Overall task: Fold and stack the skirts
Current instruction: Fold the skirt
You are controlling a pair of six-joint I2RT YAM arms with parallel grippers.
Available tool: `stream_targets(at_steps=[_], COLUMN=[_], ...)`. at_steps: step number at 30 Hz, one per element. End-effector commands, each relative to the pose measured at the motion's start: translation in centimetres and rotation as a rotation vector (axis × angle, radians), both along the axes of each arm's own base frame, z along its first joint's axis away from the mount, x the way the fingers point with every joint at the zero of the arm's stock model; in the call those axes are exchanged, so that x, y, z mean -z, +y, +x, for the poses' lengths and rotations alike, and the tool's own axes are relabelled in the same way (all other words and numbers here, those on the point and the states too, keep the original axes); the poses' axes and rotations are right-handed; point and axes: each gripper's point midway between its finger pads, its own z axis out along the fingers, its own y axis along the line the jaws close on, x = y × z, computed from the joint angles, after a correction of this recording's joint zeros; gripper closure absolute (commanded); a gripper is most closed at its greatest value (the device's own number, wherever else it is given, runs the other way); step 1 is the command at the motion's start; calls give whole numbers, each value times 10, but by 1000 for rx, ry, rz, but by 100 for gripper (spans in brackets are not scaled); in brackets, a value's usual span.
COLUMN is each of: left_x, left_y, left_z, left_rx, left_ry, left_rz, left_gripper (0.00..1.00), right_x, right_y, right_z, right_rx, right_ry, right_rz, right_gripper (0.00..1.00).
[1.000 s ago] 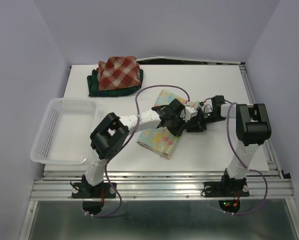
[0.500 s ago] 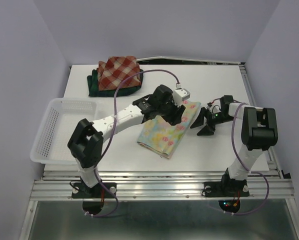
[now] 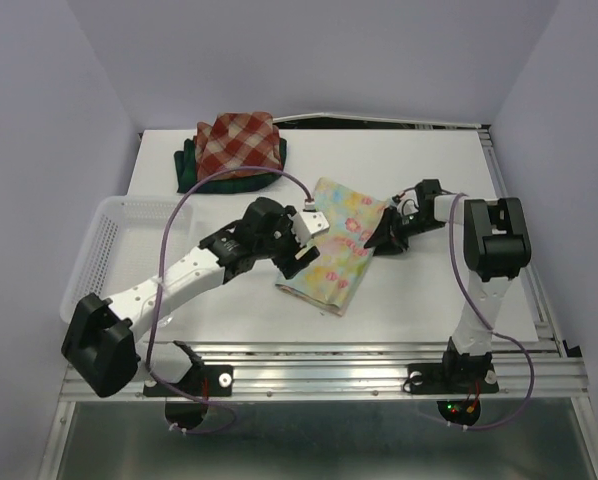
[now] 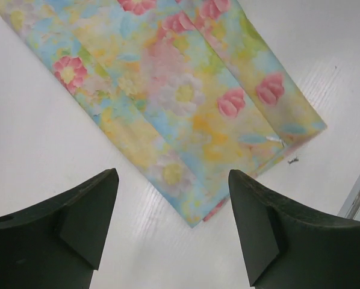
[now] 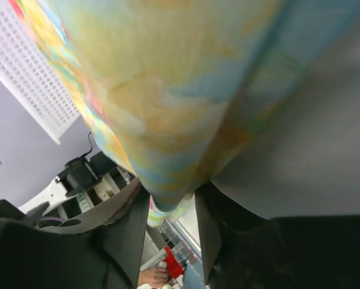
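A: Where's the pastel yellow-blue cloth skirt with pink flowers (image 3: 337, 255)?

B: Middle of the white surface (image 3: 429, 300). It's folded into a long strip lying flat, one end near-left, the other far-right.

A: Left pincer (image 4: 173, 180)?

B: Spread wide, nothing in it. It sits at the strip's left edge. The wrist view shows a near corner of the cloth between the two dark fingers (image 4: 77, 217), neither one gripping. The tips are well above the surface.

A: Right pincer (image 5: 171, 201)?

B: At the strip's right edge, low. It's partly open at the cloth, with a fold of the floral fabric loose between its fingers.

A: Other skirts?

B: Far left of the surface. The red-and-cream plaid cloth skirt (image 3: 239, 143) is folded and lies on top of the dark green-navy plaid cloth skirt (image 3: 194, 178). Both are well apart from the floral one.

A: Anything else?

B: A white plastic mesh basket (image 3: 104, 245) on the left side, nearer than the plaid pile.
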Motion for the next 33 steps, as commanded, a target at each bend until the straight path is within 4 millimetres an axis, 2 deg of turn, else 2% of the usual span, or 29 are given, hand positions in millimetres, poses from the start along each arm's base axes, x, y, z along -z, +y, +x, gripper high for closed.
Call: stream_targets(at_steps=[1,2,4,5,7,8,10,11,13,14,15,16,17,18,19,22,24,25,29,30,32,33], left_x=[12,13,21,31,36,45,48,53,57,67,67,76,78,79,80,85,86,88,96,97,101,102], left_y=[16,19,17,22,17,15,9,5,-1,-1,-3,1,-4,-7,-8,-18,-26,-29,-31,-31,-31,-31], left_z=[-17,-22,-33,-39,-44,-50,-50,-51,-49,-52,-48,-46,-50,-49,-47,-44,-42,-41,-40,-40,-43,-44], left_rx=[130,163,211,237,273,297,301,306,328,341,343,336,355,356,350,358,355,357,363,362,373,380], left_ry=[-124,-155,-192,-217,-268,-289,-328,-347,-395,-407,-453,-468,-489,-509,-523,-529,-529,-524,-517,-515,-504,-501], left_rz=[69,80,93,125,138,171,185,211,243,281,303,346,358,363,381,395,397,402,415,415,413,412], left_gripper=[16,16,16,16,16,16,18,19,19,20,19,20,20,20,20,20,21,22,27,28,29,30], right_x=[50,51,50,51,49,48,38,27,10,4,-18,-29,-41,-62,-75,-95,-105,-103,-86,-70,-59,-45], right_y=[-38,-40,-41,-41,-35,-34,-34,-38,-43,-50,-53,-55,-53,-51,-40,-2,36,51,75,75,89,93], right_z=[53,59,72,84,90,91,88,85,85,85,88,91,93,94,94,81,63,55,35,26,8,-6], right_rx=[13,3,-11,-34,-83,-112,-131,-142,-150,-166,-157,-150,-143,-136,-150,-217,-261,-278,-333,-340,-377,-399], right_ry=[-138,-158,-189,-207,-190,-156,-150,-186,-237,-269,-321,-352,-385,-439,-474,-515,-493,-474,-395,-340,-298,-259], right_rz=[-301,-313,-319,-320,-301,-296,-288,-315,-345,-387,-410,-426,-417,-402,-369,-290,-146,-102,-7,8,49,52], right_gripper=[59,62,61,54,45,39,36,31,28,27,27,27,27,27,27,30,36,39,50,51,53,54])
